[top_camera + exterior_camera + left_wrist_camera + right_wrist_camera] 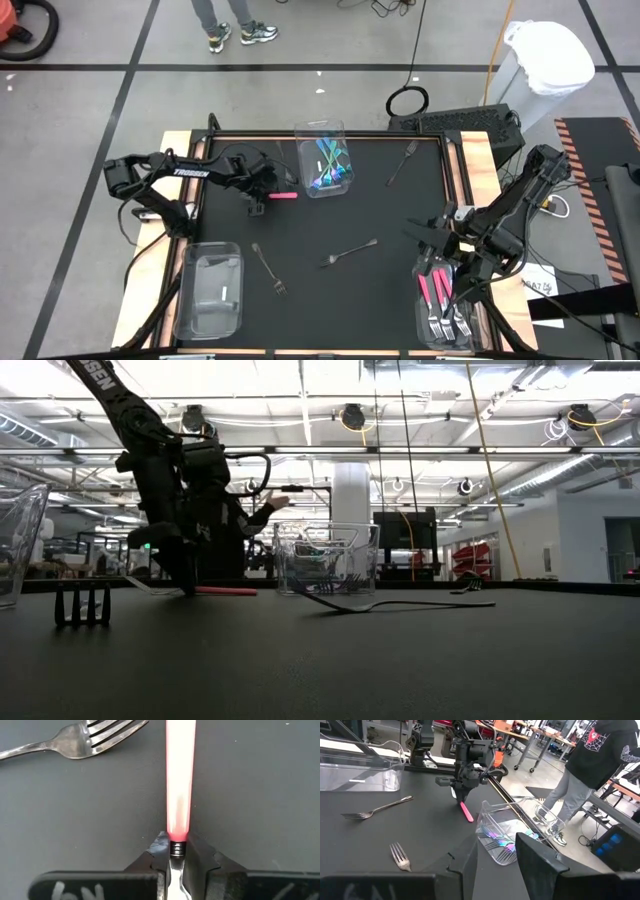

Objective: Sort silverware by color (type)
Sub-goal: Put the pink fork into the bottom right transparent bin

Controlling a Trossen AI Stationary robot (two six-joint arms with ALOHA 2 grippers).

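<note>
**Left gripper clamped on pink-handled utensil**

Where the pink-handled utensil (179, 785) lies on the black table (330, 290), the left gripper (176, 854) has its fingers closed narrowly on the metal neck, pink handle projecting beyond the fingertips. Right gripper (495, 852): fingers part-open, holding nothing, near the pink-utensil bin (425, 330).

Both arms are matte black, built of jointed tubular links with black cables trailing along them. The left arm (185, 172) carries white block lettering on its forearm. The right arm (515, 205) shows boxy angular joint housings.
</note>
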